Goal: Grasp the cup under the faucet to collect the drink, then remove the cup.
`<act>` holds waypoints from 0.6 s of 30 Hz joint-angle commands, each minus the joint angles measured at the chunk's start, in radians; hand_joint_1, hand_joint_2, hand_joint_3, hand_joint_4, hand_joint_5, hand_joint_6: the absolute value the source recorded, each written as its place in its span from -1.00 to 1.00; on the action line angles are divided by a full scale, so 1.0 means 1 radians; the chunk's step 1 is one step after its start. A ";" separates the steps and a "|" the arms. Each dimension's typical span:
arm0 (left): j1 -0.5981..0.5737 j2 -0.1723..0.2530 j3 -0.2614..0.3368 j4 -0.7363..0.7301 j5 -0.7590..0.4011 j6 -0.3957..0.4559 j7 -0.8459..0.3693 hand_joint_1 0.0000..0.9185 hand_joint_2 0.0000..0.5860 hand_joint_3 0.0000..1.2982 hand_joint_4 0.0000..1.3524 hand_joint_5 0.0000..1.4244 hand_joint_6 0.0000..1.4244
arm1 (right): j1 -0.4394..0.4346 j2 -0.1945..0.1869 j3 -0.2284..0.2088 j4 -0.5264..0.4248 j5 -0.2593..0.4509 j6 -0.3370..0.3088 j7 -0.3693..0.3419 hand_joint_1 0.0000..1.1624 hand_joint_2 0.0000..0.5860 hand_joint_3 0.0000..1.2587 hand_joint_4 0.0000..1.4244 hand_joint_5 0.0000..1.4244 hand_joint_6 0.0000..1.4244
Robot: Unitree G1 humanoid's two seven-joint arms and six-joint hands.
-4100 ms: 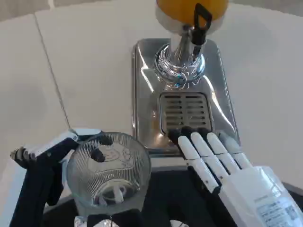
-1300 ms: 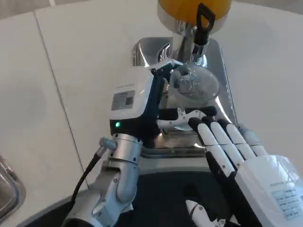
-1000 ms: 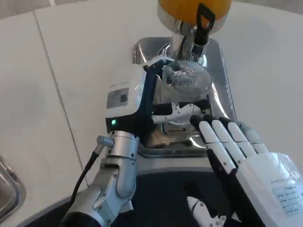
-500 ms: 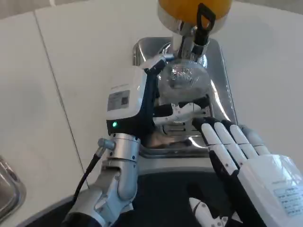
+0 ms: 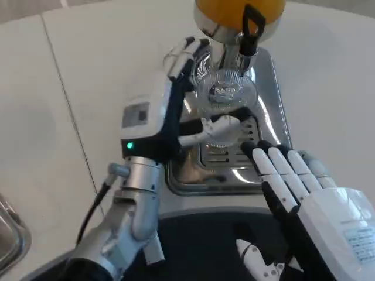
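Now under the faucet [image 5: 251, 26], the clear ribbed glass cup [image 5: 225, 108] stands on the steel drip tray [image 5: 275, 99] at the far middle of the white table [image 5: 88, 88], its mouth directly below the black tap handle of the orange-filled dispenser [image 5: 239, 9]. The left hand [image 5: 170, 111] is letting go of the cup at the cup's left side, its upper fingers [image 5: 183, 54] opened away from the cup and its thumb across the near wall, just above the slotted grate [image 5: 225, 153]. The right hand [image 5: 299, 187] hovers over the tray's near right corner, flat and palm down, its fingers extended side by side and holding nothing; its black fingertips lie close to the cup's base, whether touching it cannot be told. At the table's near left edge, part of a metal object [image 5: 9, 234] shows.
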 commanded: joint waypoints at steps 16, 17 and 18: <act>0.563 0.444 0.335 -0.727 -0.121 0.027 -0.469 -0.99 -0.94 -1.00 -1.00 -0.69 -0.59 | 0.000 0.017 0.015 0.017 0.020 0.005 -0.043 -0.73 0.82 -0.98 -1.00 -1.00 -1.00; 0.619 0.464 0.367 -0.786 -0.109 0.041 -0.493 -1.00 -0.96 -1.00 -1.00 -0.77 -0.68 | 0.001 0.021 0.016 0.015 0.021 0.007 -0.046 -0.73 0.82 -0.98 -1.00 -1.00 -1.00; 0.673 0.479 0.398 -0.841 -0.103 0.057 -0.522 -1.00 -0.96 -1.00 -1.00 -0.84 -0.74 | 0.001 0.026 0.018 0.014 0.022 0.008 -0.048 -0.73 0.82 -0.98 -1.00 -1.00 -1.00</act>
